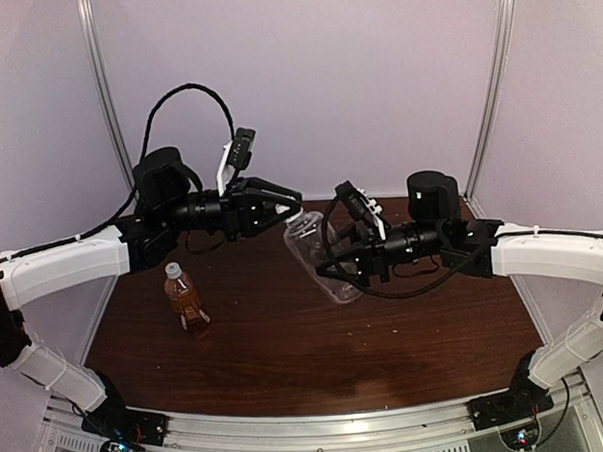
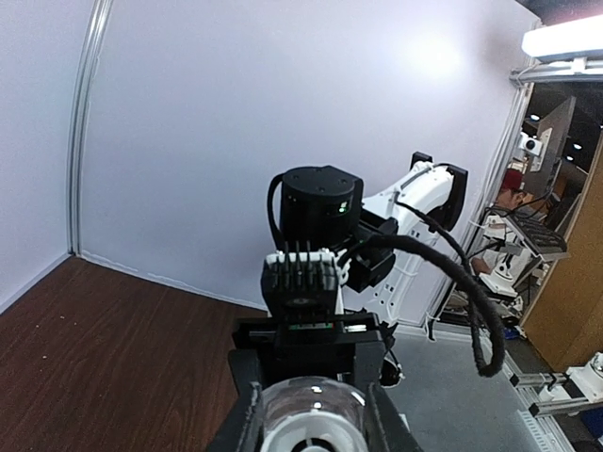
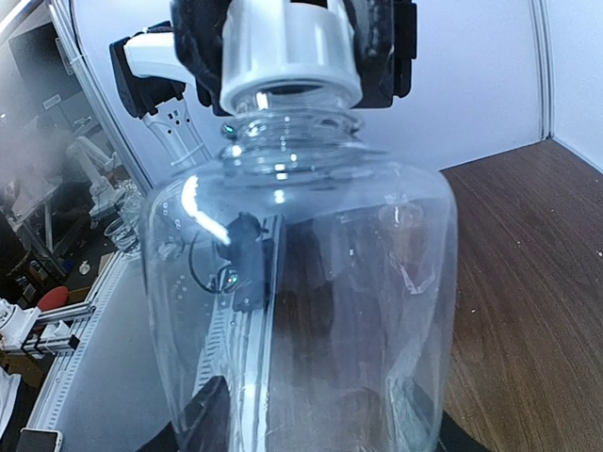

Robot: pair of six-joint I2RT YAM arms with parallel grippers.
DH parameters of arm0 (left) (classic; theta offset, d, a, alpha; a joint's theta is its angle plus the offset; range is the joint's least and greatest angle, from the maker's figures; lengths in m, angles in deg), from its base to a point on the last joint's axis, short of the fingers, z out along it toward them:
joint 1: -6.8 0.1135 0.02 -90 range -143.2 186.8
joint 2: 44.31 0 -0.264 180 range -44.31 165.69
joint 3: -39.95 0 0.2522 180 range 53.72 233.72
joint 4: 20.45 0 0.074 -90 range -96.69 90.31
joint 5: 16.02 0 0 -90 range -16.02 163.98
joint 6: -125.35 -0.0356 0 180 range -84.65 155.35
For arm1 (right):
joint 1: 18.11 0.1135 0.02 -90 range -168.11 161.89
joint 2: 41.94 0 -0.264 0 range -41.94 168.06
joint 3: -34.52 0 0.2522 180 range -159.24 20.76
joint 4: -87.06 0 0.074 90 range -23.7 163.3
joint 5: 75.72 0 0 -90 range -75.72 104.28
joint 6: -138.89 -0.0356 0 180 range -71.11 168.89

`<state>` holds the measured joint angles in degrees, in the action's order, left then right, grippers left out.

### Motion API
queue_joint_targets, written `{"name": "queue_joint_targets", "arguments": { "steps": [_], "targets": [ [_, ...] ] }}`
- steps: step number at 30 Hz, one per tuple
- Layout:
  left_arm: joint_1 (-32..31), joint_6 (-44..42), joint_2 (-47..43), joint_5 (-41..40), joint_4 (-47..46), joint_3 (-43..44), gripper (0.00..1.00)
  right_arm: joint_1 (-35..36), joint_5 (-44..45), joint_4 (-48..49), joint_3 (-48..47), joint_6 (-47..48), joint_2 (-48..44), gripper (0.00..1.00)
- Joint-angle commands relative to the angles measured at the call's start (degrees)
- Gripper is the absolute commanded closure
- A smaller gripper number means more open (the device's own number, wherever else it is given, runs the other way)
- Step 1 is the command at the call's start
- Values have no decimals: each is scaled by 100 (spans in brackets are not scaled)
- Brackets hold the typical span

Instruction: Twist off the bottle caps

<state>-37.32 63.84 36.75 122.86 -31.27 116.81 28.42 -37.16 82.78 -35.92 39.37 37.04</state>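
Note:
The clear bottle [image 1: 318, 253] hangs tilted in the air above the table, neck toward the left arm. My right gripper [image 1: 341, 267] is shut on its body, and in the right wrist view the bottle [image 3: 301, 282] fills the frame with the dark fingers [image 3: 193, 424] at its sides. My left gripper [image 1: 289, 215] is shut on its white cap [image 1: 300, 223], which also shows between the jaws as the cap [image 2: 311, 428] and from behind as the cap [image 3: 290, 56]. The amber bottle [image 1: 186, 301] with its white cap [image 1: 173, 271] stands upright on the table, untouched.
The brown wooden table [image 1: 387, 352] is walled by white panels on three sides. The amber bottle stands below the left forearm [image 1: 73, 264]. A black cable [image 1: 186, 91] loops above the left arm.

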Motion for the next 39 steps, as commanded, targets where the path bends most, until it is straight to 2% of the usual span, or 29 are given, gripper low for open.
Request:
{"name": "queue_joint_targets", "arguments": {
  "steps": [1,6,14,17,20,24,27,35,39],
  "targets": [
    [-35,134,5,-314,58,30,100,-34,808,-144,-11,185,-303,56],
    [-129,352,-119,-1661,968,206,100,-32,2198,-786,-213,633,-415,56],
    [-674,1430,51,-3967,2033,628,100,-29,3766,-792,-196,1003,-428,58],
    [-747,1608,169,-4237,2083,731,100,-29,3923,-800,-210,1127,-427,59],
    [-747,1576,317,-4048,1993,822,100,-34,3862,-881,-245,1241,-398,59],
    [-734,1145,401,-3621,1798,895,69,-30,3449,-904,-251,1344,-413,58],
    [-623,745,358,-3191,1621,890,51,-38,3078,-1100,-231,1438,-463,57],
    [-279,-168,-137,-1904,1213,515,16,-105,1576,-1212,-121,1459,-638,52],
    [-238,-605,-279,-1237,1175,449,12,-143,769,-1101,-106,1296,-559,52]
  ]
}}
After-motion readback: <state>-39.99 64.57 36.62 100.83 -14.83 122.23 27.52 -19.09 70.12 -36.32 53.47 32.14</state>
